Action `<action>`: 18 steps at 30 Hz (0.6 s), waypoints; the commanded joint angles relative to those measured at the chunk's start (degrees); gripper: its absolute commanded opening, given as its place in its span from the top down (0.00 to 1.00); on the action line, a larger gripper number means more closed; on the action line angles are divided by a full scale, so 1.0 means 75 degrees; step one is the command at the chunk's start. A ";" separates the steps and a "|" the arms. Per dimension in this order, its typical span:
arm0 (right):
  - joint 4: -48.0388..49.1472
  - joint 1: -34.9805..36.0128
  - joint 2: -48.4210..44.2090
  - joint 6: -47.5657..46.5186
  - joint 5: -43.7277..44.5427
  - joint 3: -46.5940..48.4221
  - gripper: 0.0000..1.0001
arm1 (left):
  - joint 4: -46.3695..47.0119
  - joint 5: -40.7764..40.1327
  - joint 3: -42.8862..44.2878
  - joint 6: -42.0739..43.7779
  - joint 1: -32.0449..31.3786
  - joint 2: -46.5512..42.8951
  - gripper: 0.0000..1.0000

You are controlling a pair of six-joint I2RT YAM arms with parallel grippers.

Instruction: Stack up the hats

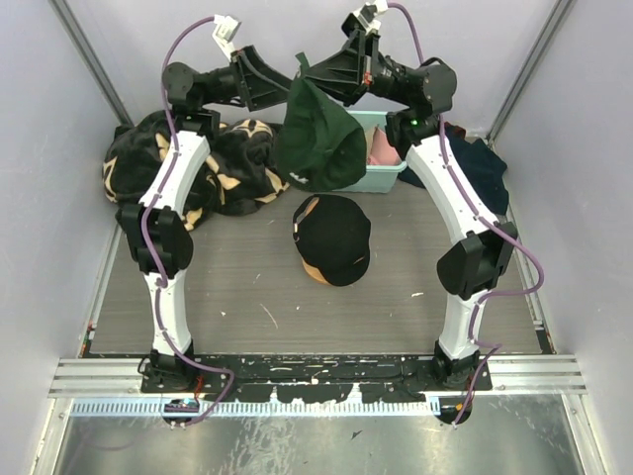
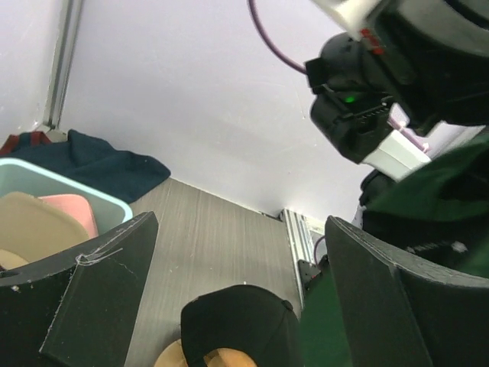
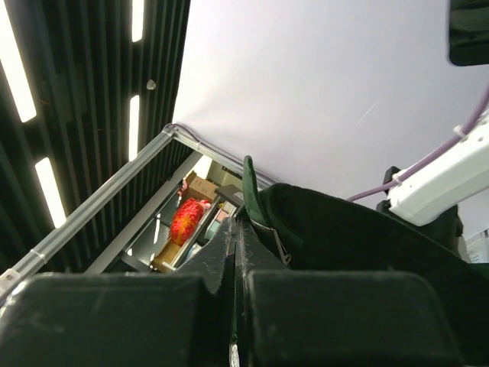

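Dark green fabric baseball cap [image 1: 318, 139] hangs limp from the right pincer [image 1: 309, 71], above the middle of the far edge of the grey wood-grain worktop [image 1: 247, 297].

Its crown sags downward and the cloth is creased, with a thin edge clenched between the right pincer's closed fingers. Four caps show, one of each colour. The green one is in the air. A black fabric cap lies at the worktop's centre. A pink fabric cap [image 2: 72, 210] and a tan fabric cap [image 2: 34, 222] sit together in the single pale teal plastic bin [image 1: 386, 176] at the far edge. The left pincer [image 1: 277, 89] is spread wide, grasping nothing, just beside the green cap; contact cannot be told.
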 commanded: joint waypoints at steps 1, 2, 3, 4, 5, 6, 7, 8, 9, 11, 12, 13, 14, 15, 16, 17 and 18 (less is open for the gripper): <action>0.0214 0.0233 -0.0532 0.1529 0.0447 0.0284 0.99 | 0.1039 -0.0203 0.0219 -0.0837 0.0122 0.0352 0.02; 0.0243 0.0261 -0.0539 0.1529 0.0475 0.0252 0.99 | 0.1301 -0.0209 0.0212 -0.1091 0.0123 0.0358 0.02; 0.0254 0.0276 -0.0539 0.1532 0.0501 0.0225 0.99 | 0.1520 -0.0195 0.0168 -0.1310 0.0116 0.0318 0.02; 0.0255 0.0280 -0.0529 0.1530 0.0504 0.0230 0.99 | 0.1764 -0.0181 0.0120 -0.1528 0.0108 0.0269 0.02; 0.0255 0.0286 -0.0503 0.1529 0.0516 0.0266 0.99 | 0.2038 -0.0139 0.0062 -0.1781 0.0098 0.0205 0.02; 0.0255 0.0281 -0.0470 0.1538 0.0523 0.0323 0.99 | 0.2246 -0.0097 -0.0012 -0.1962 0.0068 0.0091 0.02; 0.0255 0.0286 -0.0428 0.1557 0.0533 0.0395 0.99 | 0.2463 -0.0059 -0.0078 -0.2187 0.0078 0.0018 0.02; 0.0257 0.0282 -0.0390 0.1575 0.0540 0.0486 0.99 | 0.2790 -0.0057 -0.0145 -0.2530 0.0071 -0.0043 0.02; 0.0256 0.0282 -0.0333 0.1595 0.0537 0.0592 0.99 | 0.3187 -0.0085 -0.0219 -0.2984 0.0073 -0.0107 0.02; 0.0255 0.0280 -0.0258 0.1622 0.0538 0.0741 0.99 | 0.3917 -0.0205 -0.0363 -0.3690 0.0077 -0.0207 0.02; 0.0255 0.0280 -0.0243 0.1629 0.0542 0.0757 0.99 | 0.4202 -0.0266 -0.0433 -0.3933 0.0082 -0.0247 0.02; 0.0257 0.0280 -0.0235 0.1634 0.0556 0.0771 0.99 | 0.4297 -0.0283 -0.0507 -0.3996 0.0112 -0.0293 0.02; 0.0256 0.0284 -0.0235 0.1635 0.0559 0.0818 0.99 | 0.4185 -0.0333 -0.0579 -0.3948 0.0194 -0.0335 0.02; 0.0261 0.0281 -0.0224 0.1641 0.0552 0.0853 0.99 | 0.4095 -0.0423 -0.0591 -0.3948 0.0315 -0.0304 0.02; 0.0277 0.0280 -0.0233 0.1652 0.0554 0.0843 0.99 | 0.4022 -0.0566 -0.0561 -0.3994 0.0458 -0.0228 0.02; 0.0279 0.0285 -0.0244 0.1649 0.0549 0.0845 0.99 | 0.4019 -0.0762 -0.0545 -0.4074 0.0602 -0.0131 0.02; 0.0285 0.0291 -0.0257 0.1657 0.0552 0.0835 0.99 | 0.4266 -0.0988 -0.0474 -0.4311 0.0754 -0.0003 0.02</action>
